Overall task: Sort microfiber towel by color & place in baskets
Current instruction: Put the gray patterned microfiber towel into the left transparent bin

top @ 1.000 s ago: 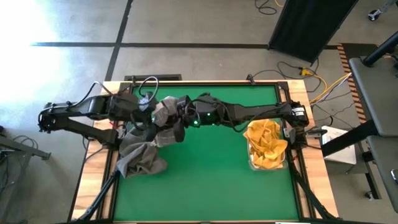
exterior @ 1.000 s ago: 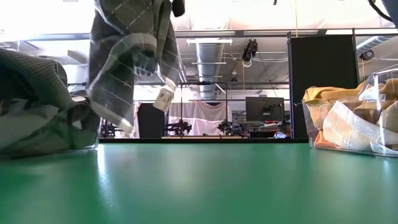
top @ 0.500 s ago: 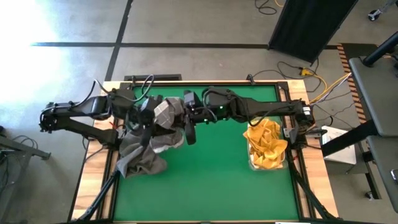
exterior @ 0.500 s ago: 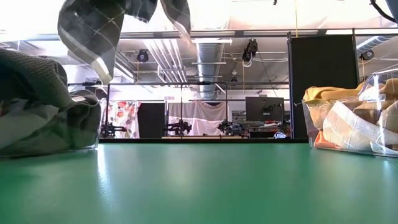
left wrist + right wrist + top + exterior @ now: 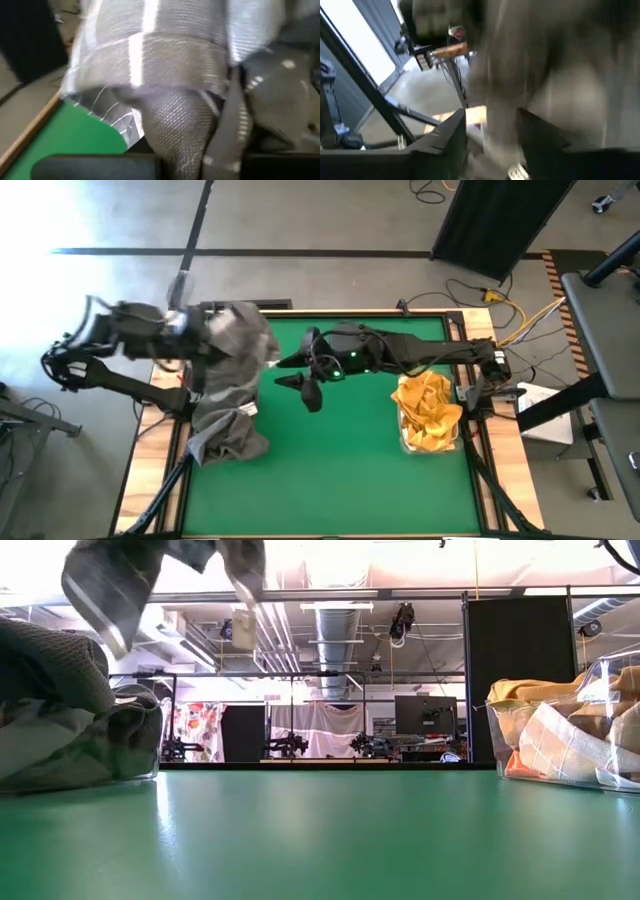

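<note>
A grey microfiber towel (image 5: pixel 238 342) with pale grid lines hangs bunched in the air at the table's far left, and its lower corner shows in the low view (image 5: pixel 112 592). My left gripper (image 5: pixel 205 342) is shut on it, mostly covered by the cloth. My right gripper (image 5: pixel 296 378) stands open just right of the towel and touches nothing; its fingers (image 5: pixel 449 144) frame a gap. More grey towels heap in the left basket (image 5: pixel 226 436). Orange-yellow towels fill the right basket (image 5: pixel 430 418). My left gripper holds the grey towel near its upper, bunched part (image 5: pixel 175 125), coming in from the table's left. The cloth drapes over the fingers and hides the place of contact. The towel hangs slack below the gripper, clear of the table and above the grey heap.
The green mat (image 5: pixel 340 470) lies bare between the two baskets. Its wooden frame (image 5: pixel 150 450) runs round it. The see-through wall of the right basket (image 5: pixel 520 755) stands at the right in the low view, the left heap (image 5: pixel 60 730) at the left.
The towel has passed from right to left. My left gripper has shut on it and drawn up and back toward the table's left edge, carrying the cloth higher and leftward. My right gripper has opened, let go and stayed near the middle.
</note>
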Motion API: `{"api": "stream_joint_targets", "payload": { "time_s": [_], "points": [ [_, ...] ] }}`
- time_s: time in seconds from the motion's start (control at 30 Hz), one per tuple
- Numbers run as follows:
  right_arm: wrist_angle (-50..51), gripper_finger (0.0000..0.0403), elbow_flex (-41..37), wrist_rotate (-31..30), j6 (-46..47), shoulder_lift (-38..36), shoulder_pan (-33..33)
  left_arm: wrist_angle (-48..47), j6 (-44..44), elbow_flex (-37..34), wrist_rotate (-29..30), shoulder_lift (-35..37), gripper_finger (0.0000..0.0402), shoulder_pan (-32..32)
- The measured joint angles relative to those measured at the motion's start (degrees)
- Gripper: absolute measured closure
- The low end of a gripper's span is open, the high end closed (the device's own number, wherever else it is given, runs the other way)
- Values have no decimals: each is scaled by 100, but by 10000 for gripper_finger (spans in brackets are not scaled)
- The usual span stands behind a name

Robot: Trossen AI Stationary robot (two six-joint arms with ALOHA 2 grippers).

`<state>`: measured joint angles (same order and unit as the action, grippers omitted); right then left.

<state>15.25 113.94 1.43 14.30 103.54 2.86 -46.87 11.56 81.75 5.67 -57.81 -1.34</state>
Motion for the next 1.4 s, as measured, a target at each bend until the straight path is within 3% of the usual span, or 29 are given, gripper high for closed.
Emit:
{"api": "stream_joint_targets", "payload": {
  "time_s": [0.1, 0.2, 0.5, 0.67, 0.8, 1.1, 1.2, 1.3, 1.4],
  "points": [
    [422, 219, -6, 7, 1, -112, -18, -444, 288, 466, 403, 193, 394, -150],
    [972, 198, -6, -10, -3, -267, -26, -474, 688, 489, 1075, 499, 394, -512],
    [2262, 177, -11, -673, -88, -657, -25, -522, 2737, -777, 4411, 1061, 396, -2230],
    [2492, 181, -12, -1009, -187, -790, -69, -524, 3900, -1398, 5091, 815, 397, -2958],
    [2540, 183, -17, -1111, -233, -841, -111, -674, 4437, -1493, 5651, 426, 397, -3320],
    [2552, 186, -19, -1114, -236, -861, -302, -2593, 4920, -419, 7328, -463, 398, -3338],
    [2555, 190, -19, -1122, -233, -861, -335, -3098, 4865, -87, 7436, -684, 398, -3132],
    [2643, 194, -19, -1130, -136, -861, -326, -3623, 5022, -6, 6731, -850, 398, -2905],
    [2841, 198, -19, -1127, -40, -861, -322, -4129, 5736, -145, 6014, -987, 398, -2872]
  ]
}}
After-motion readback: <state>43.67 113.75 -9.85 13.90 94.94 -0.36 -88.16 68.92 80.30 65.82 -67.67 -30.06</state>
